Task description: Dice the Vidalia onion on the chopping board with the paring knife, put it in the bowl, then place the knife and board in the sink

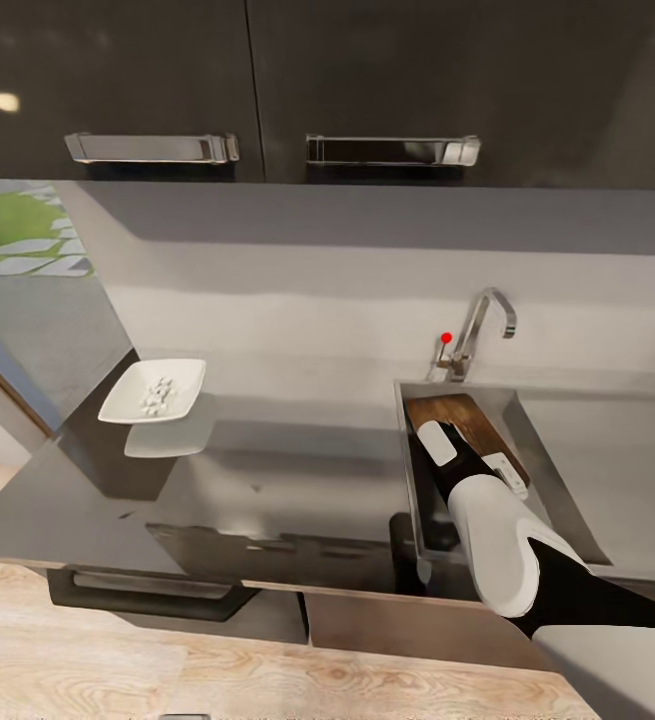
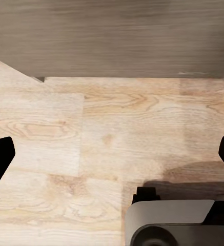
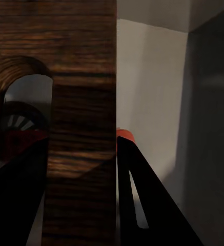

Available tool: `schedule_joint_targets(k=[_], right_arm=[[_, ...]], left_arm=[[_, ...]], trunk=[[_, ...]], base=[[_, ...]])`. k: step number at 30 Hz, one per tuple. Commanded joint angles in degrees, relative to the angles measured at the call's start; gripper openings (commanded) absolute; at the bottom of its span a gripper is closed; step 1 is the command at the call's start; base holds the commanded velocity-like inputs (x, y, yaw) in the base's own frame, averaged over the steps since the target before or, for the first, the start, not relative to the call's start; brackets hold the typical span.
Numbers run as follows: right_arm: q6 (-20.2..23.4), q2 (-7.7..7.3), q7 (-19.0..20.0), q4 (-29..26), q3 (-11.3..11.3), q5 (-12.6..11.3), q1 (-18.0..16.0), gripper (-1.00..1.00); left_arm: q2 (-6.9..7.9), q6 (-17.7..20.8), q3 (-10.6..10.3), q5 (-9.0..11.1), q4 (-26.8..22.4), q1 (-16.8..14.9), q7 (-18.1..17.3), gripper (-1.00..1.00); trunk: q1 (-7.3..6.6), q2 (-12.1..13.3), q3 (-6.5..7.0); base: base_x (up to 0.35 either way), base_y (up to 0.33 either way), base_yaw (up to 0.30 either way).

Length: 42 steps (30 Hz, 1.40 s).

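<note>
My right gripper (image 1: 445, 428) reaches down into the sink (image 1: 559, 470) and is shut on the dark brown chopping board (image 1: 470, 413), which leans tilted inside the basin. The right wrist view has the board (image 3: 81, 77) held between my fingers (image 3: 135, 195), with the round drain (image 3: 17, 122) seen through its slot. A red strip behind the board is the paring knife's handle (image 3: 123, 135). The white bowl (image 1: 127, 402) sits at the countertop's (image 1: 297, 450) left end with diced onion (image 1: 159, 393) in it. My left gripper (image 2: 112, 154) hangs open over the wooden floor.
A curved steel tap (image 1: 489, 318) with a red knob (image 1: 446, 338) stands behind the sink. Dark wall cabinets with steel handles (image 1: 152, 148) hang above. A cabinet front (image 2: 112, 36) and my own base (image 2: 173, 225) show in the left wrist view.
</note>
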Motion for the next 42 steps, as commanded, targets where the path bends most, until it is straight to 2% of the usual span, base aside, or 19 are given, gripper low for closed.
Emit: schedule_joint_targets(k=[1,15,33,42], right_arm=[[-0.6,0.01,0.0,0.0,0.0,-0.3,0.0,-1.00],[-0.6,0.01,0.2,0.3,0.1,0.1,0.0,-1.00],[-0.7,0.01,0.0,0.3,0.1,0.3,0.0,-1.00],[-0.7,0.01,0.0,0.3,0.1,0.3,0.0,-1.00]], left_arm=[[-0.05,-0.3,-0.5,0.3,0.2,-0.1,0.1,1.00],[-0.02,-0.3,-0.5,0.3,0.2,-0.1,0.1,1.00],[-0.01,0.1,-0.5,0.3,0.2,-0.1,0.1,1.00],[-0.01,0.1,-0.5,0.3,0.2,-0.1,0.1,1.00]], trunk=[[0.03,-0.1,-0.20],[0.03,-0.1,-1.45],[0.03,-0.1,-1.57],[0.03,-0.1,-2.20]], base=[[0.000,0.000,0.000],[0.000,0.000,0.000],[0.000,0.000,0.000],[0.000,0.000,0.000]])
